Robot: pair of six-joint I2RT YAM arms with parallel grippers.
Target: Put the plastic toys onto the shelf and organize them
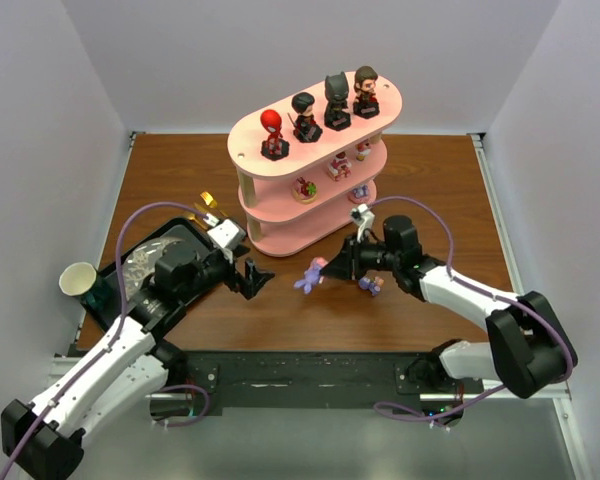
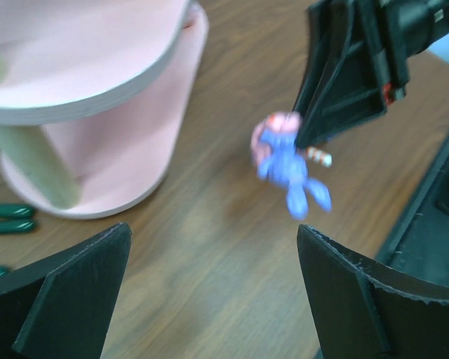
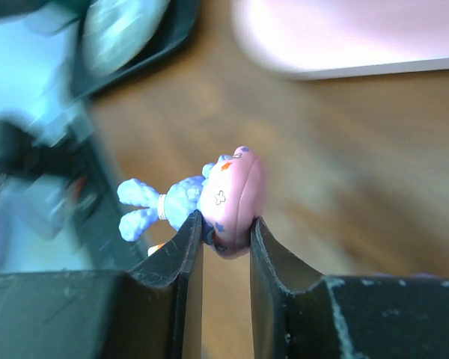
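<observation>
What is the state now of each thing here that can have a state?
Right gripper: shut on the purple pony.
Purple pony: held by its pink head.
Left gripper: open, empty.
Four big-headed figures: upright on the shelf top board.
Second small toy: lying on the table.

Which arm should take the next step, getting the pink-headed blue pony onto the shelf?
Right. The right claw already grips the pink-headed blue pony just in front of the shelf; the left claw is open, holding nothing.
</observation>
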